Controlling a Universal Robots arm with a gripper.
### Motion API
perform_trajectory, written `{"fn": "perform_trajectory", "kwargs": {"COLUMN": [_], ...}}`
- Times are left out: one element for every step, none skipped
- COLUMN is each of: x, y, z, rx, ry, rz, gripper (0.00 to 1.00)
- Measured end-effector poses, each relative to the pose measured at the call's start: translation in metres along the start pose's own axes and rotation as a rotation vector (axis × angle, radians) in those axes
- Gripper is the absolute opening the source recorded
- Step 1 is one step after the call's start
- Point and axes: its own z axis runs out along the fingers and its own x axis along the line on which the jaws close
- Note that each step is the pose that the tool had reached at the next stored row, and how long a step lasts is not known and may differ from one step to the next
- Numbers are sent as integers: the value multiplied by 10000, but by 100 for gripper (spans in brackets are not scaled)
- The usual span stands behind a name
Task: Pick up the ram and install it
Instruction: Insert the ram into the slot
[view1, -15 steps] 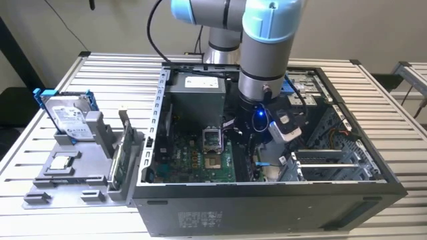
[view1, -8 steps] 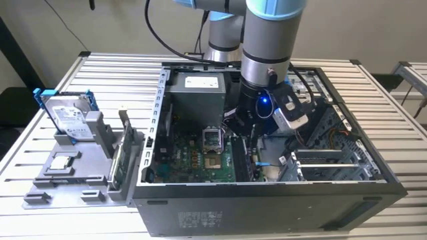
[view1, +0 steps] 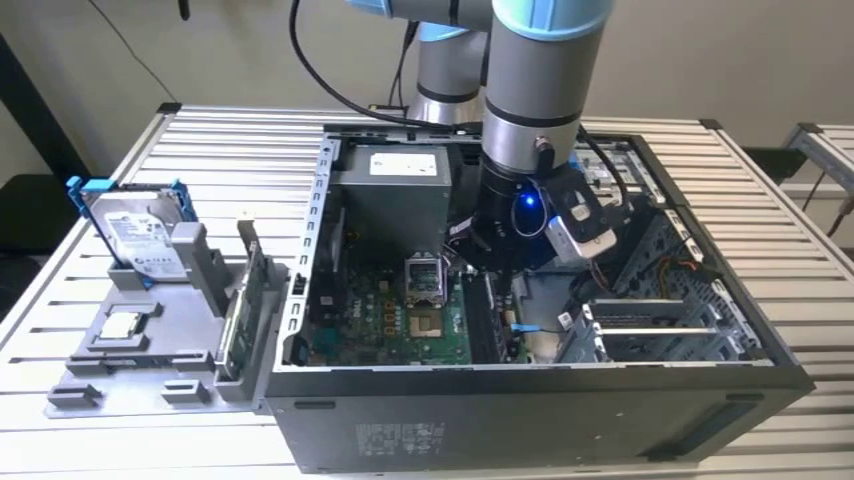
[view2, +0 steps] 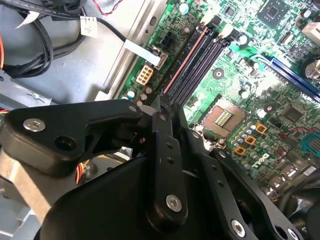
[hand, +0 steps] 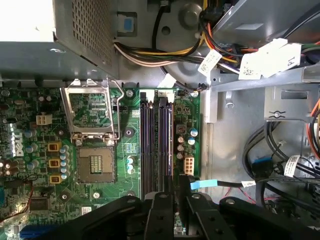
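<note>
My gripper (hand: 175, 200) hangs inside the open computer case (view1: 534, 410), low over the motherboard (view1: 387, 325). Its black fingers (view2: 167, 150) are drawn close together on a thin dark stick seen edge-on, the ram (hand: 173, 186). The ram lines up lengthwise with the row of long memory slots (hand: 156, 145), just above their middle and over the outermost slots. In the second wrist view the same slots (view2: 192, 60) run away from the gripper (view2: 161, 106). Whether the ram touches a slot I cannot tell.
An open CPU socket (hand: 95, 165) lies beside the slots. The power supply (view1: 394, 195) and bundled cables (hand: 280, 165) crowd the arm's sides. Outside the case, on the exterior view's left, a grey holder carries a hard drive (view1: 140, 235) and a green card (view1: 247, 310).
</note>
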Motion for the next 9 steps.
{"fn": "perform_trajectory", "kwargs": {"x": [0, 0, 0, 0, 0, 0, 0, -1, -7], "y": [0, 0, 0, 0, 0, 0, 0, 0, 0], "z": [0, 0, 0, 0, 0, 0, -1, -1, 0], "rx": [0, 0, 0, 0, 0, 0, 0, 0, 0], "ry": [0, 0, 0, 0, 0, 0, 0, 0, 0], "rz": [0, 0, 0, 0, 0, 0, 0, 1, 0], "gripper": [14, 11, 11, 11, 11, 11, 11, 11, 11]}}
